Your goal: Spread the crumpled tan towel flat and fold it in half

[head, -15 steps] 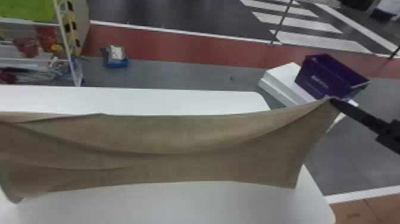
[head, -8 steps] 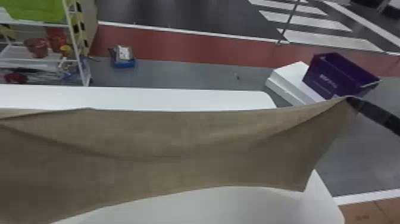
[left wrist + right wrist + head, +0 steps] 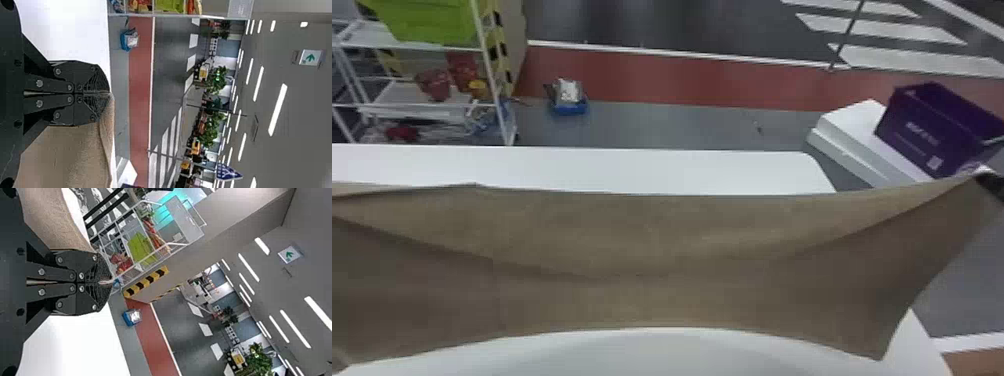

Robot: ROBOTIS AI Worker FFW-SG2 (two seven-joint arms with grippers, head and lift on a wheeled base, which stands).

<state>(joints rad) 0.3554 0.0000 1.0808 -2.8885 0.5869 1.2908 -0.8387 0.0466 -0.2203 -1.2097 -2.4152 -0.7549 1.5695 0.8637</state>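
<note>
The tan towel [image 3: 652, 250] is stretched wide above the white table, its lower edge sagging and shallow folds running across it. My right gripper [image 3: 987, 179] holds its upper right corner at the right edge of the head view, beyond the table's side. In the right wrist view, the right gripper [image 3: 105, 282] is shut with a bit of cloth between its tips, and the towel [image 3: 55, 219] stretches away from it. The left wrist view has my left gripper [image 3: 105, 93] shut on another part of the upper edge of the towel [image 3: 70, 156].
The white table [image 3: 582, 167] lies beneath the towel, its far edge and right corner exposed. Beyond its right side are a purple bin [image 3: 932, 130] and white boxes [image 3: 857, 145]. A white shelf rack [image 3: 494, 90] stands at the back left, with a small blue container [image 3: 569, 107] on the floor nearby.
The head view has shifted, so towel and background sit farther right. The towel's held right corner now reaches the view's right edge, and its left part changed shape, its lower edge first dropping, then lifting.
</note>
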